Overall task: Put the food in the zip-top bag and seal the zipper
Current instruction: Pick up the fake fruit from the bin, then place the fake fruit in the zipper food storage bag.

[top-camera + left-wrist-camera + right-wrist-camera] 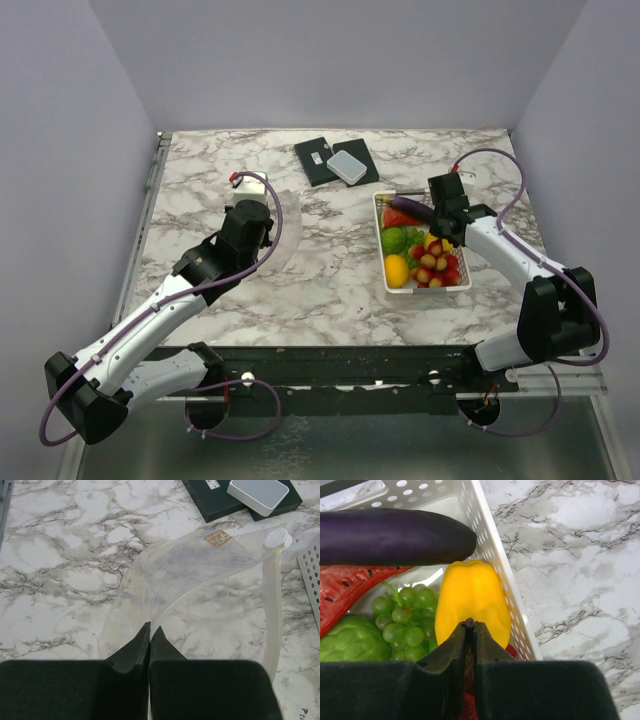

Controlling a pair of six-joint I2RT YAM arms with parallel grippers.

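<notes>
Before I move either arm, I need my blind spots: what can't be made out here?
Right wrist: whether the right claw grips anything; its fingers cover what is under them, only a red sliver shows.
Left wrist: near edge of the bag, behind the left claw.
Top view: bag outline, clear film too faint on the marble table; part of the food in the basket, under the right arm.

A white bench [320, 290] of grey-veined marble pattern sits enclosed by plain pale lavender walls [330, 60] under soft, even light. A thin metal rail [148, 195] runs along its left edge; a black beam [340, 362] spans its near edge.
</notes>
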